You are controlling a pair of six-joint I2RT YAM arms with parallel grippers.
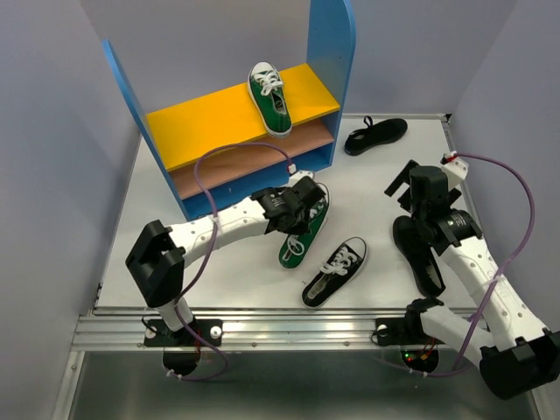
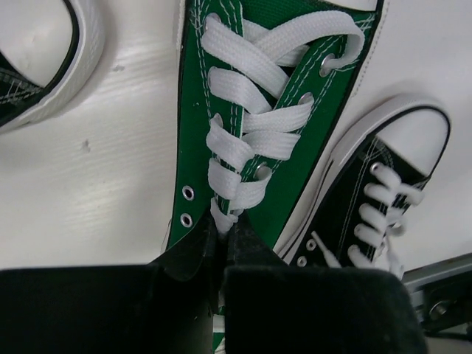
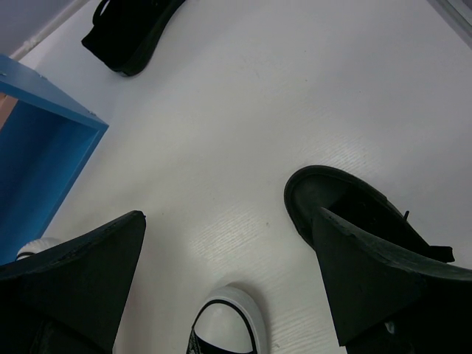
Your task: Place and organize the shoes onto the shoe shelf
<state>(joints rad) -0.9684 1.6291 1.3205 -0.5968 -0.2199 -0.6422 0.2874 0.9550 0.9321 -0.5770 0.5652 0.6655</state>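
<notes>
Green sneaker [image 1: 296, 247]: left gripper [image 2: 223, 243] clamped on its laces.
Right gripper [image 3: 228, 276] jaws wide apart, beside all-black shoe [image 3: 346, 206].

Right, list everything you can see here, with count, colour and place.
shoe shelf: 1, blue sides, yellow upper board, pinkish-brown lower board; far left of the table.
shelved green sneaker: 1, white laces; upper board, right of the middle.
table green sneaker: 1, white laces; in front of the shelf.
black sneaker: 1, white laces and sole; right of the table green sneaker.
all-black shoes: 2; one right of the shelf, one under the right arm.
white toe cap: 1, shoe mostly out of frame; left of the table green sneaker.
table: 1, white.
left gripper: black, shut on the table green sneaker.
right gripper: black, open, above the table.
</notes>
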